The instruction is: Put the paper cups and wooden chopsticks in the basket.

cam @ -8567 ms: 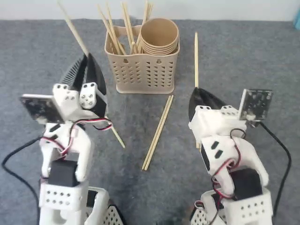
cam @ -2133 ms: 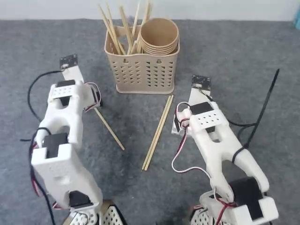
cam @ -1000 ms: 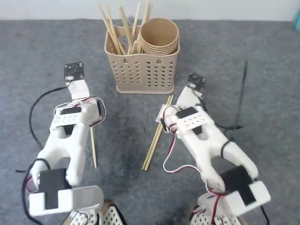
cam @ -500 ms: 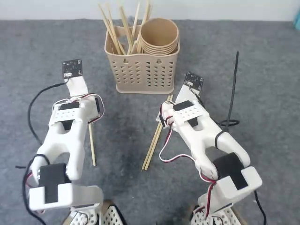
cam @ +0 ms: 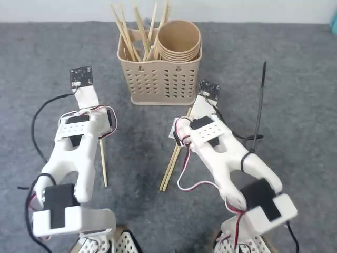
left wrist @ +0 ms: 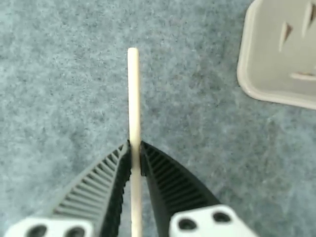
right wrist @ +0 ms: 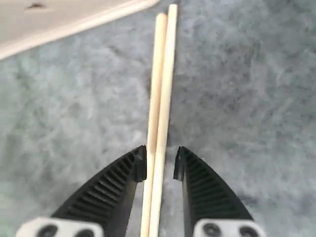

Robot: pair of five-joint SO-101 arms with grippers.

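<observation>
Left wrist view: left claw (left wrist: 134, 146) is clamped on a single chopstick (left wrist: 133, 94) low over the grey desk (left wrist: 59, 74), near the basket (left wrist: 276, 64). Paper cups (cam: 179, 37) are stacked inside the basket. Right claw (right wrist: 160, 162) is apart, straddling the chopstick pair (right wrist: 163, 74) lying by the basket. Step judged: last sticks being picked up. Next, the right claw must be closed, then both loads lifted and dropped in.

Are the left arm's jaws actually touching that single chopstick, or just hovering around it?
Touching. The left wrist view shows the left gripper with both jaws pressed against the chopstick, with no gap on either side.
</observation>
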